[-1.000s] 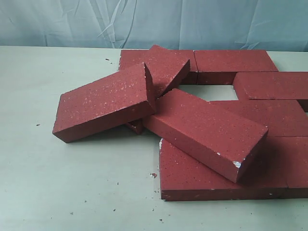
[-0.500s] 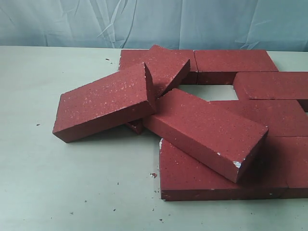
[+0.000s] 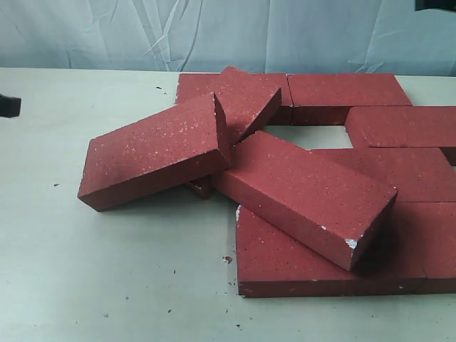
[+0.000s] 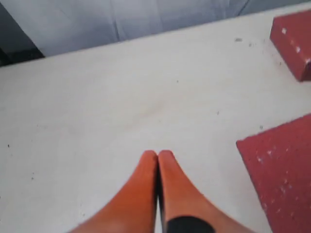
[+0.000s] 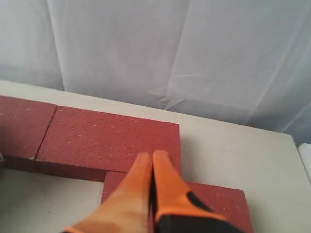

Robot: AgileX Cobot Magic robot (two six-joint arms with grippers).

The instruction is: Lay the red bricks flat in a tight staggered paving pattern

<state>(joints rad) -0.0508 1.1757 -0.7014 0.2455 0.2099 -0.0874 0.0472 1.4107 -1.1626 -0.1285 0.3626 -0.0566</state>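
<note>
The pale worktop (image 3: 107,271) ran back to a wrinkled blue-grey curtain (image 3: 214,32). The red bricks (image 3: 285,263) lay in a loose heap on its middle and right part. Several sat flat along the far and right sides with a bare gap between them, and three lay skewed on top. The centre brick (image 3: 303,189) slanted across the flat near ones, one chipped whitish corner pointing forward. The left brick (image 3: 153,153) leaned tilted, its low end on the worktop and its high end against a far tilted brick (image 3: 249,96). The left hand (image 4: 158,155) hung over bare worktop beside the heap, orange fingers pressed together, grasping nothing. The right hand (image 5: 152,156), likewise clenched and empty, hovered above flat bricks near the curtain. Dark crumbs (image 3: 226,259) dotted the worktop.
</note>
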